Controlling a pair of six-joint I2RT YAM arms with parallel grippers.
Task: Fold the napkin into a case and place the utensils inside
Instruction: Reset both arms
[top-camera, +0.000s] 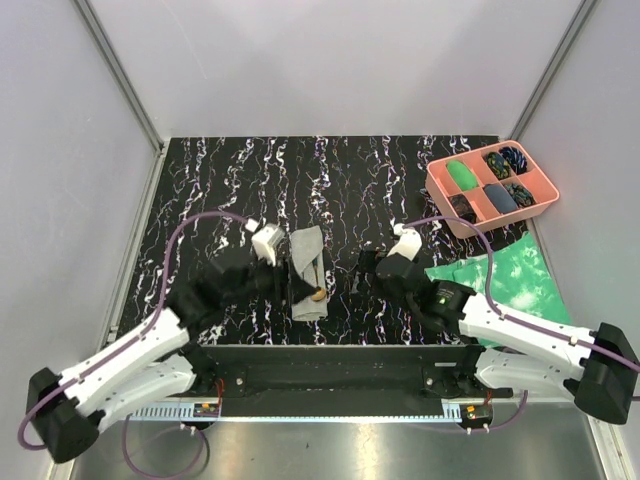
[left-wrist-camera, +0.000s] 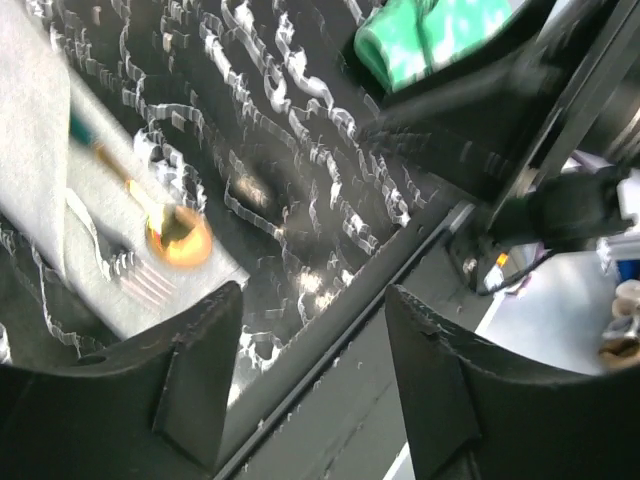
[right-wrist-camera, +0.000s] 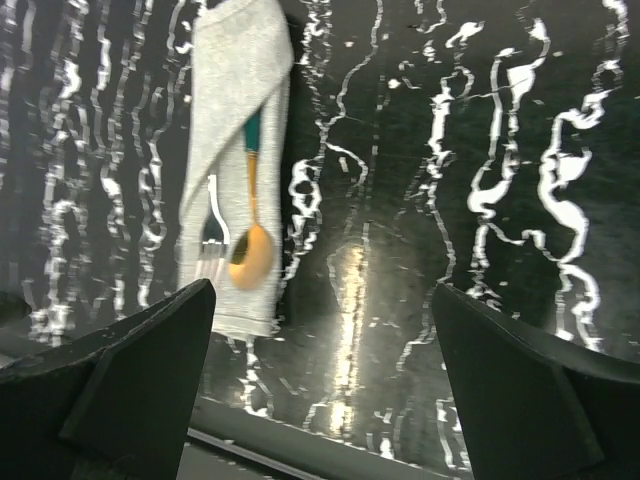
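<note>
We see the black, white-veined table (top-camera: 350, 170) spread under both arms. On it, out to the right of the right gripper (right-wrist-camera: 325, 370), a mottled green sheet (top-camera: 500, 285) lies flat. Beyond that sheet, farther from the gripper, sits a pink tray (top-camera: 510, 215) with compartments.

The grey napkin (right-wrist-camera: 235, 120) lies between the two grippers as a narrow folded strip. From the right gripper it is ahead and off to the left, apart from the fingers. From the left gripper (left-wrist-camera: 312, 375) it sits just beyond the left finger (left-wrist-camera: 200, 380); that finger does not touch the cloth.

We find both grippers spread wide, with nothing between the fingers of either one.

A spoon (right-wrist-camera: 250, 200) with a teal handle and golden bowl rests on the napkin, its handle tucked under a slanting fold. A fork (right-wrist-camera: 210, 235) lies just beside it, on the side away from the right gripper, its tines out on the cloth.
</note>
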